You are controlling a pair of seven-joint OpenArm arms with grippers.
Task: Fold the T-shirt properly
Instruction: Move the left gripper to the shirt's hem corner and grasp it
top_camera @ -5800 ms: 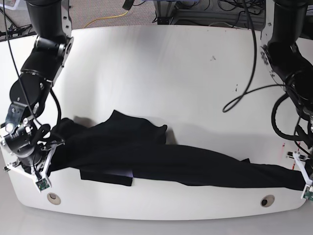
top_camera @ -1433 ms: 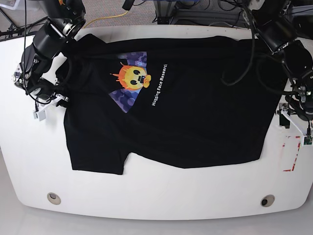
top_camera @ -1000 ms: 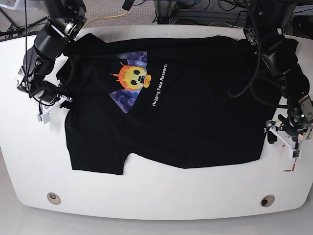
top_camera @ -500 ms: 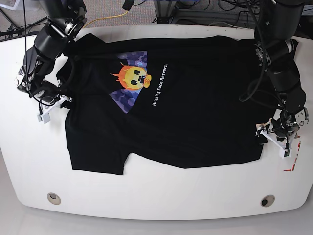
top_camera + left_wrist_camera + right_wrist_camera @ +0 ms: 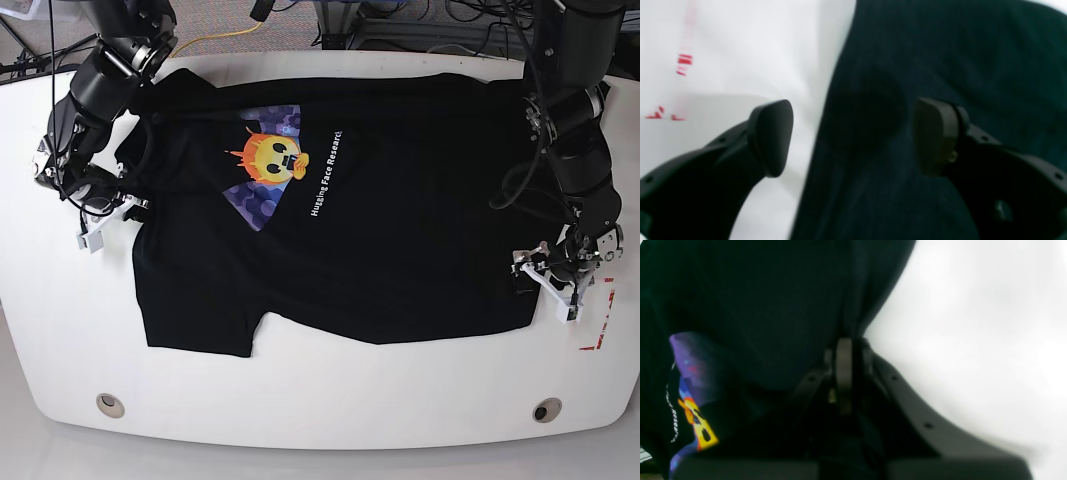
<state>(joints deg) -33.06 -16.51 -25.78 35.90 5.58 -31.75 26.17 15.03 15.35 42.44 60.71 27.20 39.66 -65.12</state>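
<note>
While the right gripper (image 5: 108,212) pinches the T-shirt (image 5: 400,220) at nine o'clock, the left gripper (image 5: 545,280) gapes wide over its four o'clock edge.

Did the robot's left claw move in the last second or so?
Yes. The left claw slid along the white table toward the T-shirt, leaving the red marks behind. It now hangs open over the shirt's edge.

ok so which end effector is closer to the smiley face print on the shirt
Right. The right end effector is clamped on the T-shirt edge just beside the smiley face print. The left end effector stands open over the shirt's opposite edge, far from the print.
</note>
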